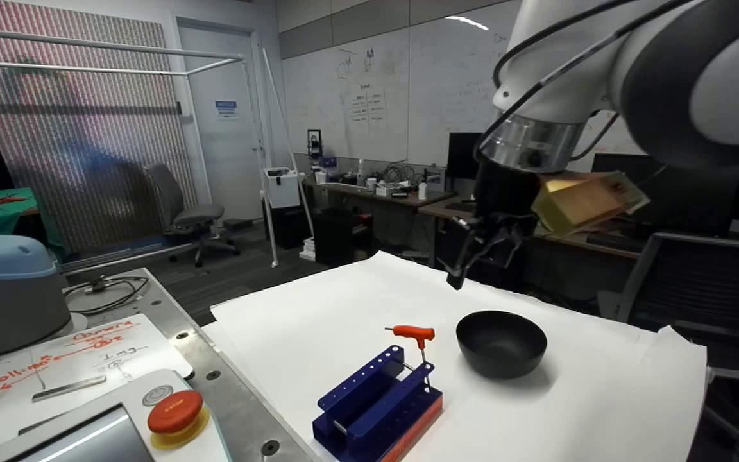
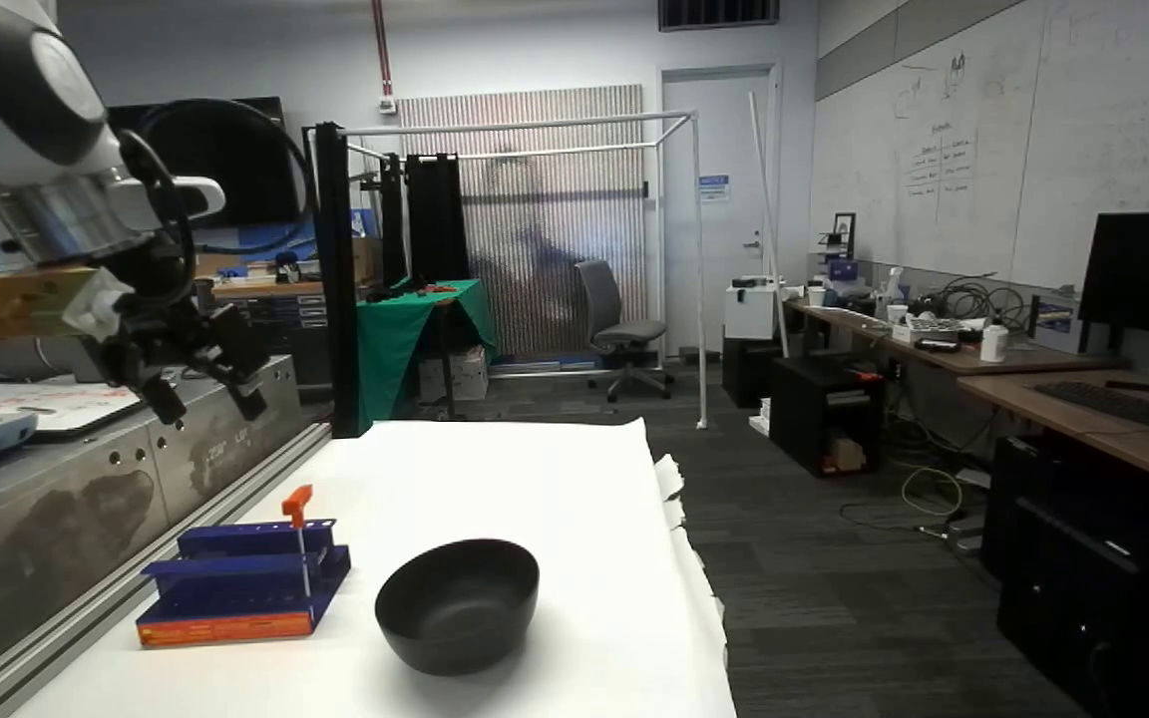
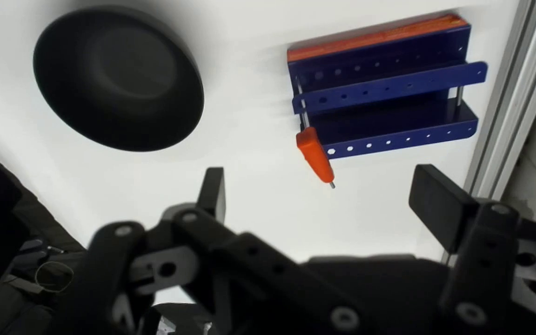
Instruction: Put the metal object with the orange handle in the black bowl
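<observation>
1. Gripper (image 3: 326,199): both fingers (image 3: 440,204) spread wide, nothing between them; it hangs above the white sheet (image 1: 337,305), apart from the objects below.
2. Hex key (image 1: 414,332), orange-handled: stands roughly upright in the blue rack (image 3: 398,86), at the end nearer the black bowl (image 2: 460,603), handle (image 3: 317,157) above the rack.
3. Bowl: rests on the sheet beside the rack, not touching it; no contents visible.
4. Step in hand, as judged: reach for the key; grasp not yet made.
5. Next move, as judged: descend over the handle, set the fingers astride it, bring them together, then lift straight up until the key clears the rack. A sideways pull risks dragging the rack. Transfer to the bowl remains.
6. Count: one gripper with two fingers; one hex key; one rack; one bowl; one sheet; one red stop button (image 1: 175,412), noted in an exterior view.
</observation>
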Controlling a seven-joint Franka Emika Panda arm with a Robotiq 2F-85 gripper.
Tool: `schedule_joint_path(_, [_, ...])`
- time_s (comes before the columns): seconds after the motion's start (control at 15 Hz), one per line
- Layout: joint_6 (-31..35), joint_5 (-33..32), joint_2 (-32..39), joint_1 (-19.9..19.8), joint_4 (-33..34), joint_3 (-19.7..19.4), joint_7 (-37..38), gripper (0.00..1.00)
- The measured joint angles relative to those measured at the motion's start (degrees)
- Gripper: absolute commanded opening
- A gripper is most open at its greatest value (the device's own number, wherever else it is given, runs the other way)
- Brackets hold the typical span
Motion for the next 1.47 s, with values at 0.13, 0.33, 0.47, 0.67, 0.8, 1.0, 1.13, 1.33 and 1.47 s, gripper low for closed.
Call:
schedule_joint_path(0.13, [-0.4,-5.9,5.9,1.0,5.0,-1.8,2.8,1.00])
schedule_joint_path(0.33, [-1.7,-10.5,13.6,4.5,11.5,-6.2,4.0,1.00])
schedule_joint_path(0.47, [-2.4,-10.9,18.5,7.3,15.5,-9.1,4.0,1.00])
schedule_joint_path(0.67, [-3.3,-10.7,24.6,10.6,20.7,-12.4,3.8,1.00])
schedule_joint_path(0.8, [-4.2,-9.5,27.7,12.2,23.5,-14.0,3.1,1.00])
schedule_joint_path(1.0, [-7.8,-4.8,30.6,12.9,26.5,-14.8,-1.1,1.00])
schedule_joint_path(1.13, [-10.4,-1.7,31.6,12.9,27.6,-14.9,-4.3,0.75])
schedule_joint_path(1.33, [-12.0,0.2,32.3,13.0,28.4,-15.3,-7.0,0.58])
schedule_joint_path(1.47, [-12.0,0.2,32.7,13.4,28.6,-15.9,-7.5,0.43])
